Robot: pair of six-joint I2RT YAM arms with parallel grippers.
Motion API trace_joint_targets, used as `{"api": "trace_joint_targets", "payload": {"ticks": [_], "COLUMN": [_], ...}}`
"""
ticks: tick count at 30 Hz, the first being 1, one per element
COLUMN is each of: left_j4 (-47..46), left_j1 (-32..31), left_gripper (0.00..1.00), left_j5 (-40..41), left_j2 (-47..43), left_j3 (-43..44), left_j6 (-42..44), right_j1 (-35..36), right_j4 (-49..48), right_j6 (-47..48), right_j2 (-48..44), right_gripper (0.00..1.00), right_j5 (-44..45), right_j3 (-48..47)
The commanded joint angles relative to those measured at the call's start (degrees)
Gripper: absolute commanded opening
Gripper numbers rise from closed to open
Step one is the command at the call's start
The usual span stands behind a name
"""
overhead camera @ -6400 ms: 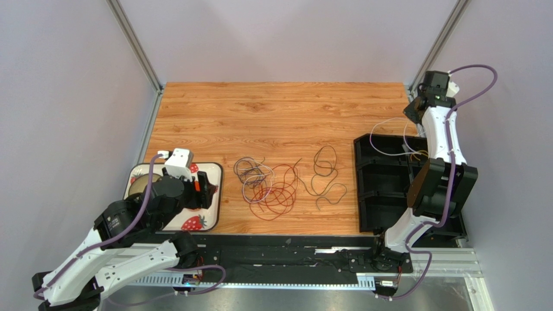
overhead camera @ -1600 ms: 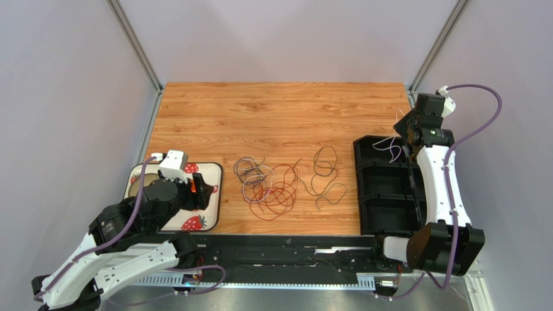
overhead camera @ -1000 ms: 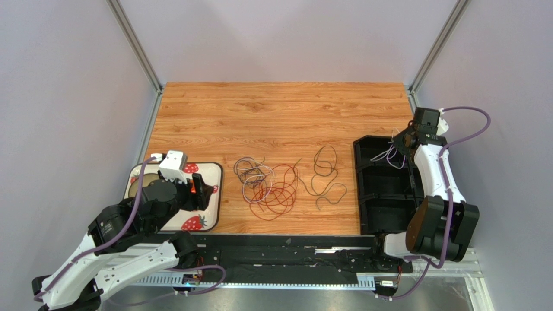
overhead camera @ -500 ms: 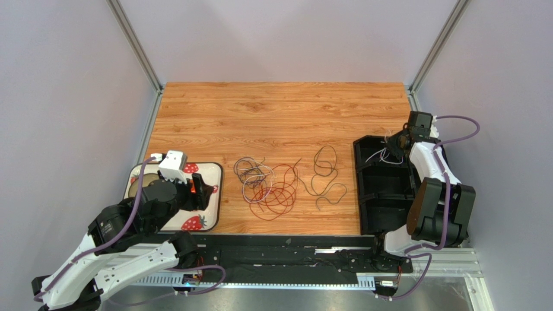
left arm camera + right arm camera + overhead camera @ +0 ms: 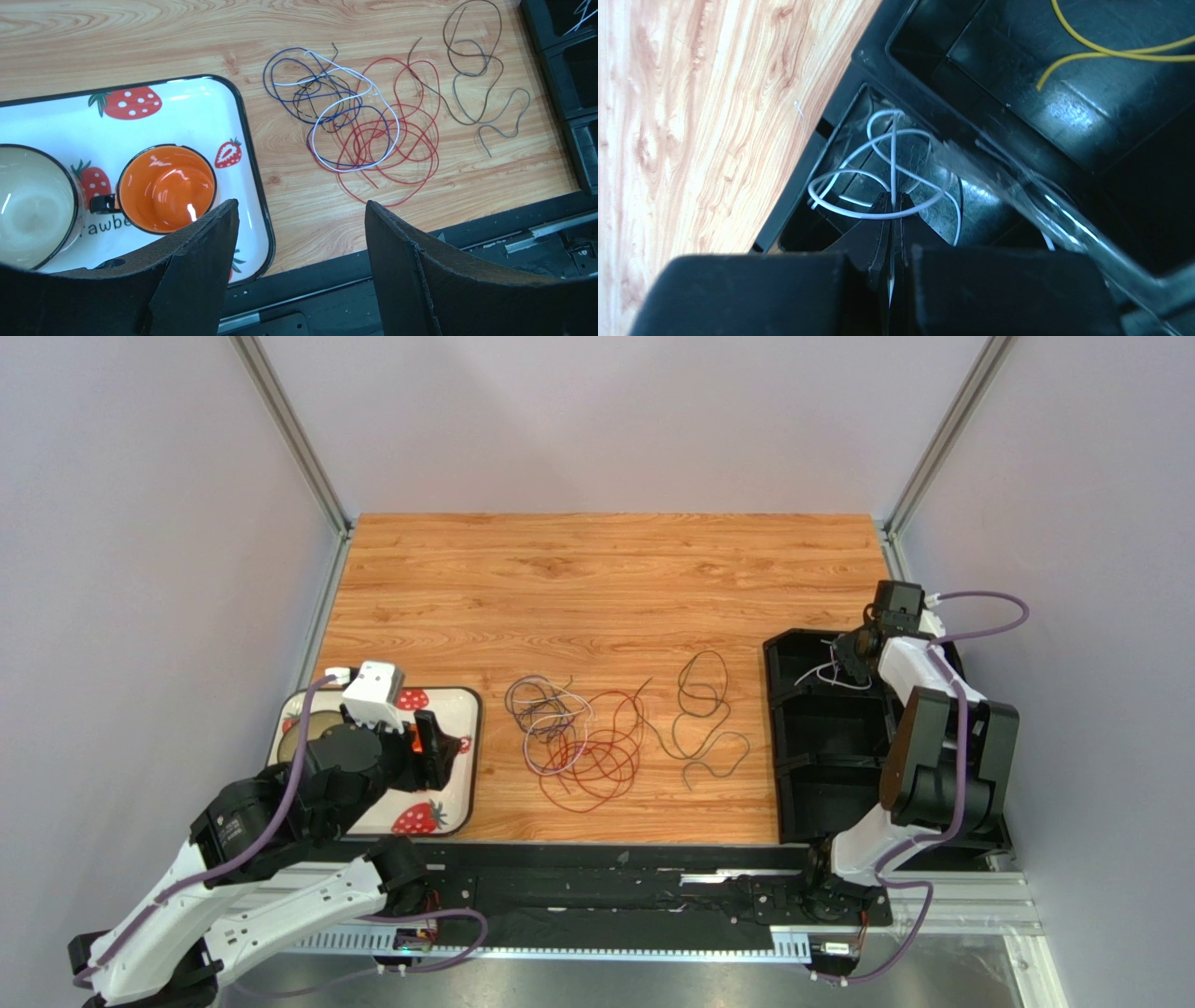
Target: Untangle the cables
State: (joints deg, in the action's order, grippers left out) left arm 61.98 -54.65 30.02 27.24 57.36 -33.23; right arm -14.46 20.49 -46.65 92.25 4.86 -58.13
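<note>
Top external view: the right arm folds back over a black compartment tray point(image 5: 821, 756) at the right edge of the wooden table point(image 5: 589, 574), with the right fingers point(image 5: 847, 655) lowered into the tray's far compartment. The right wrist view shows those fingers pressed together on a strand of a white cable point(image 5: 878, 157). Its loops hang against the compartment's dark floor, close to the tray wall that borders the wood. A yellow cable point(image 5: 1102, 52) lies in a neighbouring compartment, apart from the white one.

At mid-table, between the two trays, the rest of the cables point(image 5: 582, 735) lie in a loose tangle. Red loops point(image 5: 393, 140) are crossed by blue strands point(image 5: 312, 105) and a white strand point(image 5: 397, 129). A thin dark cable point(image 5: 484, 77) curls just beside them, on the side nearer the black tray. The tangle lies well apart from both arms.

The left fingers point(image 5: 196, 266) stand spread wide and grasp nothing. They hover above the right part of a strawberry-print tray point(image 5: 249, 161) at the table's left. On that tray sit an orange cup point(image 5: 165, 189) and, just beside it, a pale bowl point(image 5: 31, 203) with a dark rim.
</note>
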Motion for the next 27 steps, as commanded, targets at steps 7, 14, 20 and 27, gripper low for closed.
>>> {"api": "trace_joint_targets", "payload": {"ticks": [7,14,20,27], "left_j4": [-0.89,-0.89,-0.89,-0.89], "left_j1": [0.07,0.07,0.07,0.07], "left_gripper": [0.75,0.75,0.75,0.75], "left_j5": [0.21,0.3,0.3,0.3], "left_j2": [-0.44,-1.31,-1.84,-2.11], "left_j3": [-0.15,-0.15,-0.32,-0.23], "left_j6": [-0.17,-0.16,-0.16,-0.25], "right_j1": [-0.04,0.31,1.1,1.71], "right_j4": [-2.74,-5.28,-5.99,-5.11], "right_j6": [2.36,-0.45,-0.9,0.86], "right_j2": [3.81,8.91,9.36,7.25], "right_gripper": [0.0,0.0,0.0,0.14], "right_j5": [0.76,0.24,1.02,0.94], "right_j3": [-8.58,-8.41,-8.23,-7.61]}}
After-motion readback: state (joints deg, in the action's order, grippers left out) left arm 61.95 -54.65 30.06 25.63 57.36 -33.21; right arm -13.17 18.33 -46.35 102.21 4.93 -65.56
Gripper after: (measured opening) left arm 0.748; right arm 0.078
